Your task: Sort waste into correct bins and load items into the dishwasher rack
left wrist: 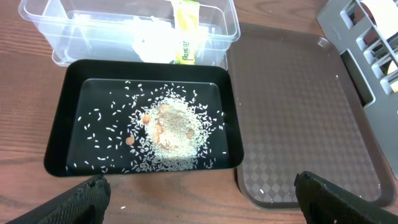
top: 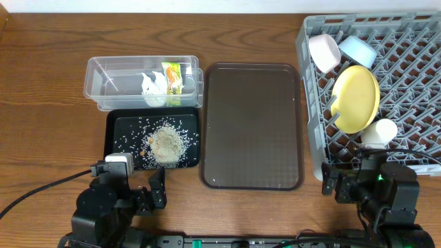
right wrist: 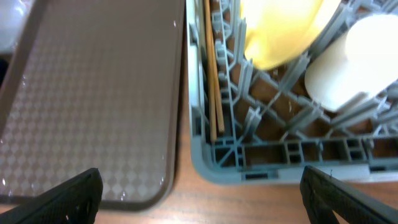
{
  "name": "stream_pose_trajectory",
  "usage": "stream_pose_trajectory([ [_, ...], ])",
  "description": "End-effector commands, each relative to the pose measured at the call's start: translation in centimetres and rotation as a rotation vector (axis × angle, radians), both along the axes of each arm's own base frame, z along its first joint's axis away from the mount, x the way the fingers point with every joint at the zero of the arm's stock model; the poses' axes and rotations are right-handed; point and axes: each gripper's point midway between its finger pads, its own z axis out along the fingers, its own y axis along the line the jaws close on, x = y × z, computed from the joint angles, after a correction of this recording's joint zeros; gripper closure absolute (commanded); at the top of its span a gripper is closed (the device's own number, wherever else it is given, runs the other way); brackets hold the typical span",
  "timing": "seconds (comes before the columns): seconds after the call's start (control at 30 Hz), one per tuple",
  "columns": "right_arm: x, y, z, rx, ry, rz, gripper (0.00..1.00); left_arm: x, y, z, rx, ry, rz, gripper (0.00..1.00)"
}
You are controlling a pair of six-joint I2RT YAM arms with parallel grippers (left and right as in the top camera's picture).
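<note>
Status of my two pincers and of the work area.

**Pincers.** My left pincer (left wrist: 199,186) is released, fingers spread wide, hovering over the table at the near edge of the black tray (left wrist: 61,138). My right pincer (right wrist: 202,190) is also released and grasps nothing. It hangs over the near left corner of the dishwasher rack (top: 413,69).

**Waste.**
- The rice scraps (left wrist: 174,127) form a pale heap in the middle of the black tray, with a few orange-brown bits in it. Loose grains are scattered across the rest of the tray floor.
- The clear tub (top: 114,81) stands just behind the black tray, touching it or nearly so. It holds the crumpled white paper wad (left wrist: 152,43) and, beside it on the right, the green-yellow snack wrapper (left wrist: 185,31), which stands on end.

**Rack contents.**
- The white bowl (top: 324,52) and the light blue bowl (top: 358,49) sit tilted side by side at the far left corner.
- The yellow plate (top: 355,98) stands tilted on edge among the pegs – nearer to me than the bowls.
- The small white cup (top: 380,131) lies just beside the plate's near edge.
- The two wooden chopsticks (right wrist: 212,81) lie together along the rack's left wall, between the pegs.

**Other.** The dark brown serving tray (top: 251,124) lies between the black tray and the rack.
</note>
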Motion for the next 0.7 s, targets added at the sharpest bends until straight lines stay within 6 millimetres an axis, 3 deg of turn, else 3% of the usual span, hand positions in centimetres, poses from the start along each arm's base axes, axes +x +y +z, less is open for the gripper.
stream_pose_trajectory([
  [0.0, -0.6, -0.5, -0.8, -0.014, 0.033, -0.023, 0.01, -0.1, -0.1, -0.1, 0.004, 0.002, -0.012, 0.03],
  [0.13, -1.6, -2.5, -1.7, -0.102, 0.09, -0.102, 0.01, -0.1, -0.1, -0.1, 0.004, 0.002, -0.012, 0.03],
  [0.37, -2.4, -2.4, -1.9, -0.104, 0.095, -0.096, 0.01, -0.1, -0.1, -0.1, 0.004, 0.002, -0.012, 0.02],
  [0.5, -1.6, -2.2, 0.4, -0.094, -0.063, -0.096, 0.01, -0.1, -0.1, -0.1, 0.004, 0.002, -0.012, 0.02],
  [0.67, 0.9, -1.7, 4.0, -0.071, -0.397, -0.083, 0.01, -0.1, -0.1, -0.1, 0.004, 0.002, -0.011, 0.02],
])
